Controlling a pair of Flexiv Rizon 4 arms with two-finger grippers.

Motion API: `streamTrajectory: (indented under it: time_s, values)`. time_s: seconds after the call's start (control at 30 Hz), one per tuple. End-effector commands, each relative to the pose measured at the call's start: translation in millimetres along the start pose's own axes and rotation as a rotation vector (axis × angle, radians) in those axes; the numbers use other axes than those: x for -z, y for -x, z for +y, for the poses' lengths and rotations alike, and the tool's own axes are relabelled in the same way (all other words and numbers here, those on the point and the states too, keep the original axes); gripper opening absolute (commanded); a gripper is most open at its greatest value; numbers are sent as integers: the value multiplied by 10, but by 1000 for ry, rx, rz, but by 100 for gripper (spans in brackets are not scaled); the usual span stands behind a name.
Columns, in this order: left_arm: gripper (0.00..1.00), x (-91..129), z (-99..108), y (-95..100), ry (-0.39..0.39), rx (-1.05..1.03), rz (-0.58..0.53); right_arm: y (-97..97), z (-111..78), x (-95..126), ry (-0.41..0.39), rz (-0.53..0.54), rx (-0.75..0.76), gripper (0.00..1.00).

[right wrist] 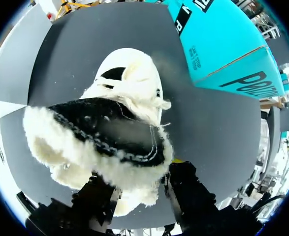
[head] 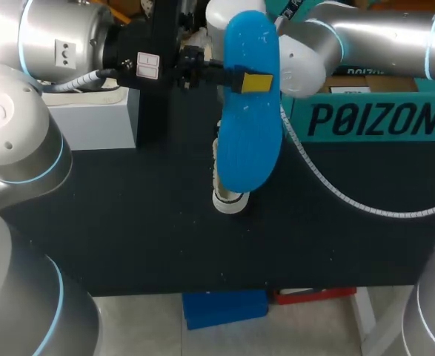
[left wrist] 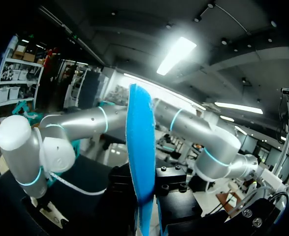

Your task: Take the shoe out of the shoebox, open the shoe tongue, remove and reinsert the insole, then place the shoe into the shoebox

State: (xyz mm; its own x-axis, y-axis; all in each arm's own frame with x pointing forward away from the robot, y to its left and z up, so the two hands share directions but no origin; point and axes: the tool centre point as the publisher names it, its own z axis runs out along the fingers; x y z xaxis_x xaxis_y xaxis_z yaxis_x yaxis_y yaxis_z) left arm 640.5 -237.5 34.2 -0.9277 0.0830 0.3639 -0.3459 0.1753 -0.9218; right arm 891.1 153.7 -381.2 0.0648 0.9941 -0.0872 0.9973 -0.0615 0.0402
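One shoe (right wrist: 114, 128), white and fleecy with a dark lining, shows low in the middle of the head view over the black table (head: 128, 215), mostly hidden behind one blue insole (head: 250, 133). The right gripper (right wrist: 139, 191) is clamped on the shoe's fleece collar, a finger on either side. The left gripper (head: 254, 83), coming in from the upper left, pinches the insole flat between its two fingers and holds it raised. Farther back, one teal shoebox (head: 373, 119) stands at upper right and one pale box (head: 91, 119) at upper left.
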Motion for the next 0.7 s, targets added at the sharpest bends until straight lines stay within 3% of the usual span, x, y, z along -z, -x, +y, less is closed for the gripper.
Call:
streamTrajectory:
  time_s: [0.03,0.17,0.57,0.7]
  values:
    - [0,-13,3,-4,3,2,-4,210,-201,411,98,336,-10,100]
    - [0,-13,3,-4,3,2,-4,215,-252,767,192,659,9,100]
    - [0,-13,3,-4,3,2,-4,215,-252,767,192,659,9,100]
    - [0,-13,3,-4,3,2,-4,423,-313,864,186,900,-111,100]
